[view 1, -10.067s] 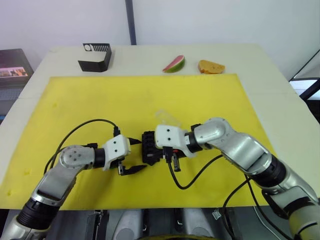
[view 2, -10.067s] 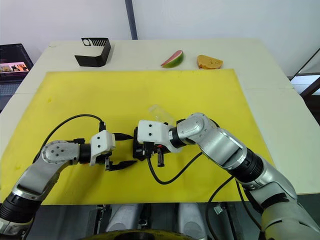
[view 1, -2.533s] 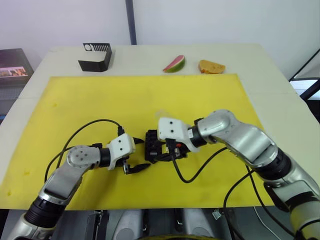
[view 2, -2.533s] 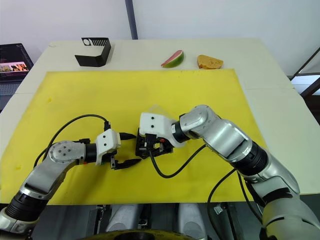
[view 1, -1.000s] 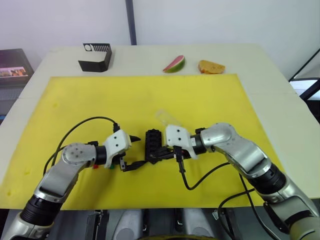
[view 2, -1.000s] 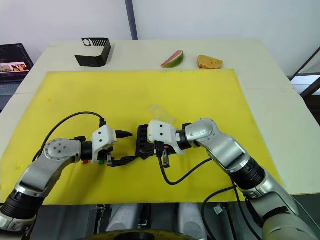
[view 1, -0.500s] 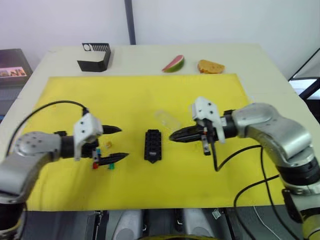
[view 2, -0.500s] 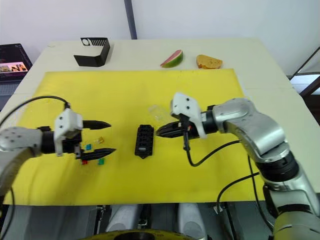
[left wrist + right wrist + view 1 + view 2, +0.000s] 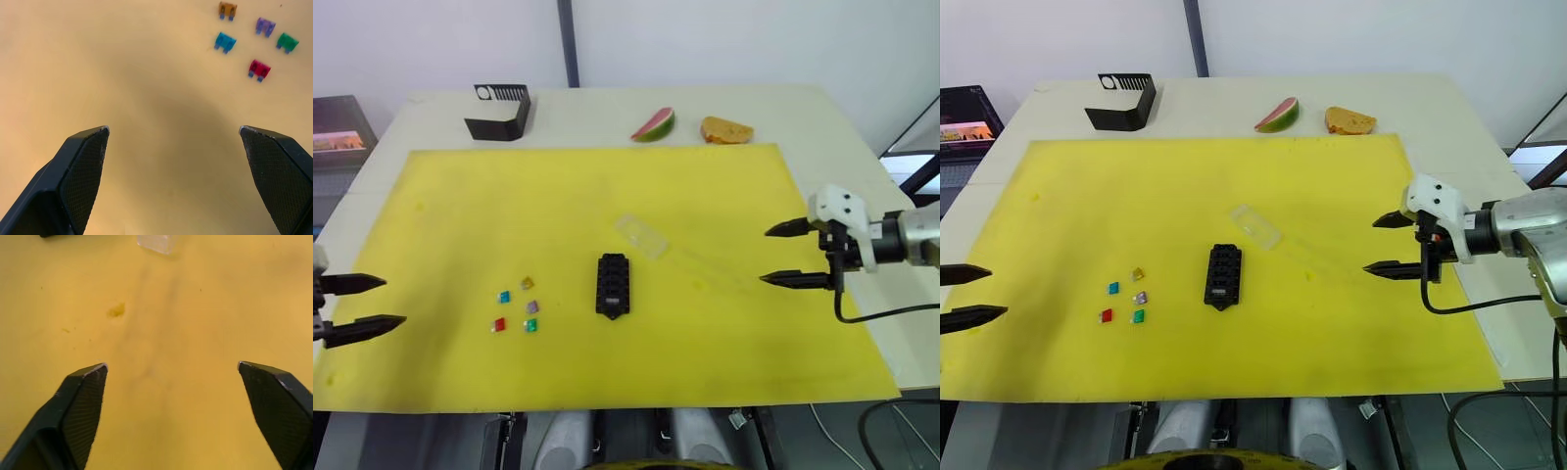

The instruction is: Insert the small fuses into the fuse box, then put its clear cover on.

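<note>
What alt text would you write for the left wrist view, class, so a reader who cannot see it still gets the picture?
The left gripper hangs open over a yellow mat, its two black fingers spread wide with nothing between them. Beyond the fingertips lie five small fuses loose on the mat: orange, blue, purple, green and red.

My two head views look forward and down from above over the desk [image 9: 862, 127] and its yellow mat [image 9: 607, 196], covering the same scene with a slight sideways offset. My left wrist view faces close down along the left claw [image 9: 173, 132] onto the small fuses [image 9: 254, 41]. My right wrist view looks equally close along the right claw [image 9: 171, 367] toward the clear cover [image 9: 155, 242].
</note>
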`<state>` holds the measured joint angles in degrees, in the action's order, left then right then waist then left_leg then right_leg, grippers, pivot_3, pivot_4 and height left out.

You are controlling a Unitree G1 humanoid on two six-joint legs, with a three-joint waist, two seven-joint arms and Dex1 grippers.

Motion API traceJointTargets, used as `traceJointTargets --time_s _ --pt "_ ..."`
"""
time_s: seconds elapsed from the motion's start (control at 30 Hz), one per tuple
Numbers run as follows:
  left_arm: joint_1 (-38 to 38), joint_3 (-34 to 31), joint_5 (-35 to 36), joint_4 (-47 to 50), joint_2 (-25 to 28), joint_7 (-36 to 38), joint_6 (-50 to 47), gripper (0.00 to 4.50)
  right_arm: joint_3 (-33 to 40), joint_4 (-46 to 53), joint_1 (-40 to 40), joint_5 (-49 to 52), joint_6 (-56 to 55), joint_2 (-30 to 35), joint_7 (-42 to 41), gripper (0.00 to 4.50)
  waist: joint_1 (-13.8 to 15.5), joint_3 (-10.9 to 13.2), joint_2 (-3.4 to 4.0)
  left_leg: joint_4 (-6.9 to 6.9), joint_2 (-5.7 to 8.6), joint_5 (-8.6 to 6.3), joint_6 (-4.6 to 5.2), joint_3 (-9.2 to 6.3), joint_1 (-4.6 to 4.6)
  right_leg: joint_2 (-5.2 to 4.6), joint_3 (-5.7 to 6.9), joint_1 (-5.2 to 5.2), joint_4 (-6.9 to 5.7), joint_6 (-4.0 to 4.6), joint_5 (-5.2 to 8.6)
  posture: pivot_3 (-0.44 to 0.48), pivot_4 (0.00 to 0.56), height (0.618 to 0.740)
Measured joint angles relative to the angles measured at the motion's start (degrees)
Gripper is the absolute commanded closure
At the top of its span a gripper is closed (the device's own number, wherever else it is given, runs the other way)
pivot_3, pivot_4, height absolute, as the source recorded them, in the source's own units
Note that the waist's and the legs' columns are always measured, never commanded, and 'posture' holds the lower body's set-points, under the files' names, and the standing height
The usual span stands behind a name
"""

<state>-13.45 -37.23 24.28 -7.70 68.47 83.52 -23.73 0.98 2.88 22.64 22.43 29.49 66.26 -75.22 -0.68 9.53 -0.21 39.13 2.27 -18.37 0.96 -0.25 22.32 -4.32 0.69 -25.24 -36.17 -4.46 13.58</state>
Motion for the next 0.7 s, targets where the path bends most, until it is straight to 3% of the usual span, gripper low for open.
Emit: traceJointTargets --time_s 0.13,0.27,0.37,0.5,0.6,0.7 --pt "0.17 0.07 0.22 1.65 -0.32 0.1 -0.16 0.0 -0.12 0.37 1.25 -0.05 0.59 -1.1 0.72 0.05 -0.05 0.0 0.01 0.0 0.0 0.0 -0.01 0.0 0.01 -0.02 -0.01 -0.02 -0.01 0.0 0.0 0.0 0.15 0.74" --pt "-0.25 2.0 3.08 8.29 -1.75 0.47 -3.54 0.0 -1.54 5.31 7.83 3.55 5.68 -6.89 1.87 0.05 -0.36 0.02 0.07 -0.09 -0.02 0.0 -0.02 0.02 0.02 -0.02 -0.01 -0.12 -0.04 -0.14 -0.08 0.0 0.15 0.74" --pt "-2.02 3.36 6.91 13.42 -2.78 1.58 -9.03 0.0 -5.8 10.93 13.34 6.05 9.69 -12.4 2.64 0.05 -0.38 0.03 0.08 -0.12 -0.02 0.0 -0.03 0.03 0.07 -0.02 0.01 -0.18 -0.05 -0.15 -0.09 0.0 0.15 0.74" --pt "-1.3 8.83 9.44 13.4 -4.31 1.18 -14.56 0.0 -13.84 14.74 20.16 5.64 12.55 -20.48 4.96 0.05 -0.15 0.02 0.06 -0.06 -0.01 0.01 -0.04 0.03 0.07 -0.02 0.02 -0.16 -0.08 -0.16 -0.09 0.0 0.15 0.74" --pt "3.74 14.28 10.42 9.47 -5.12 0.94 -18.56 0.0 -19.6 15.11 23.33 2.82 12.02 -26.54 6.97 0.05 0.27 0.0 0.02 0.03 0.02 0.01 -0.03 0.01 0.09 -0.04 0.07 -0.13 -0.09 -0.16 -0.09 0.0 0.15 0.74" --pt "8.58 18.98 11.37 5.92 -5.89 1.35 -21.05 0.92 -23.5 15.3 24.29 0.85 10.74 -30.44 8.21 0.0 0.08 -0.04 -0.05 0.05 0.07 0.05 -0.11 0.01 0.1 -0.05 0.07 -0.14 -0.11 -0.17 -0.1 0.0 0.15 0.74"
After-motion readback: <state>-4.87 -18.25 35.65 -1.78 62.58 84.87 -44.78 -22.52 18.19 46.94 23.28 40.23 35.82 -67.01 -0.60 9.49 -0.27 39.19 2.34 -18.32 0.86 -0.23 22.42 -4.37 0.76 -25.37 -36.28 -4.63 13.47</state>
